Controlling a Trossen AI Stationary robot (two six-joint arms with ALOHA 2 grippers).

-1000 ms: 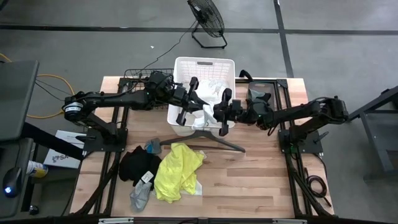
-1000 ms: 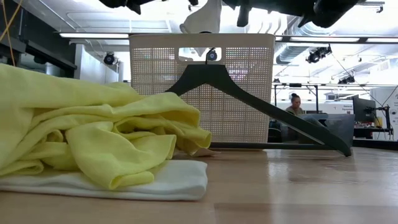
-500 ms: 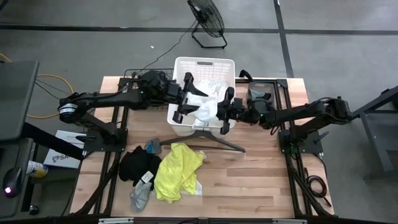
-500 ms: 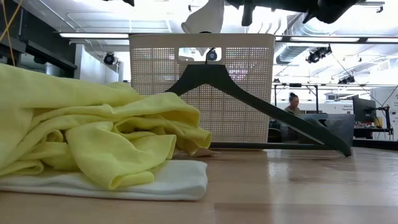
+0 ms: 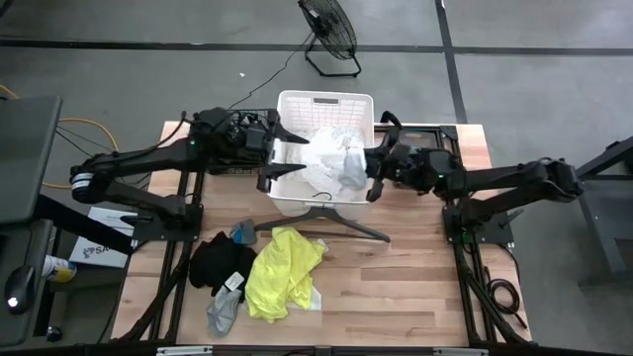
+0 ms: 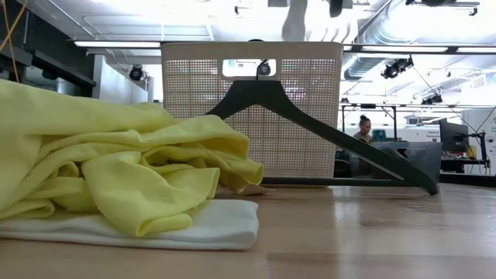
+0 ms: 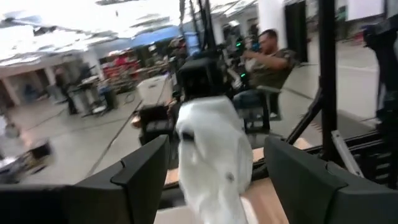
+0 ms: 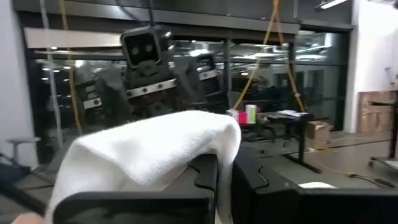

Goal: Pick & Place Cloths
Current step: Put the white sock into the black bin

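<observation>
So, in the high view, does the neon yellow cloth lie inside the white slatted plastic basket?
No, the neon yellow cloth lies on the wooden table, in front of the white slatted plastic basket.

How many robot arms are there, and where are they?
2. The left arm reaches in from the left side of the table, the right arm from the right. Their grippers meet over the white basket at the table's far edge.

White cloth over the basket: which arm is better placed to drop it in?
The right. Its gripper is shut on the white cloth above the basket; the left gripper is open, holding nothing.
</observation>
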